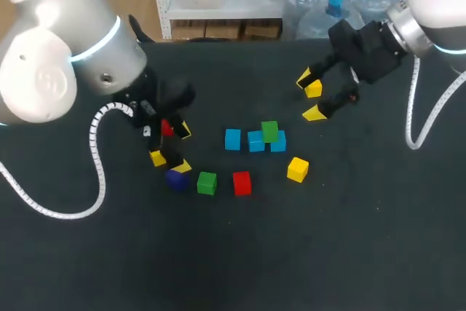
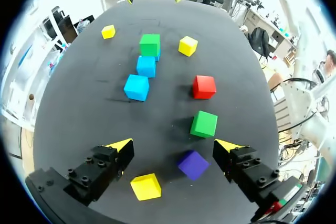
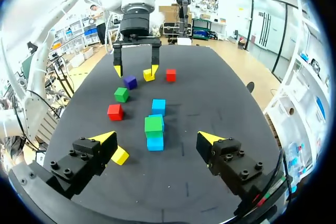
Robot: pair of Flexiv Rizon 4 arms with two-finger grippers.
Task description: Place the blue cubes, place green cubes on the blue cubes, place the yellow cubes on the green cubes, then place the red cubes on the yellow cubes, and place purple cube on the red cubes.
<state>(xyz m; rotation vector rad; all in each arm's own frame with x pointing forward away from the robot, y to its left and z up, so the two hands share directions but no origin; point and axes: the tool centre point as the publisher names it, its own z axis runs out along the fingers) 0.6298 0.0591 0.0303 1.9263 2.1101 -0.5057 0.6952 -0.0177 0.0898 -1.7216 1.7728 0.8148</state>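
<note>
Three blue cubes (image 1: 232,139) lie in a row at mid-table, and a green cube (image 1: 269,131) sits on the right end of that row (image 3: 153,125). Loose in front are a yellow cube (image 1: 297,169), a red cube (image 1: 242,183), a second green cube (image 1: 207,183) and a purple cube (image 1: 176,179). My left gripper (image 1: 183,148) hangs open low over the table. A yellow cube (image 2: 145,186) lies between its fingers and the purple cube (image 2: 193,164) by its right finger, neither of them gripped. My right gripper (image 1: 309,95) hovers open at the back right, facing the blue row (image 3: 155,142).
Another red cube (image 1: 167,127) lies just behind the left gripper, seen beside it in the right wrist view (image 3: 170,75). A third yellow cube (image 2: 108,31) sits on the table close to the right gripper.
</note>
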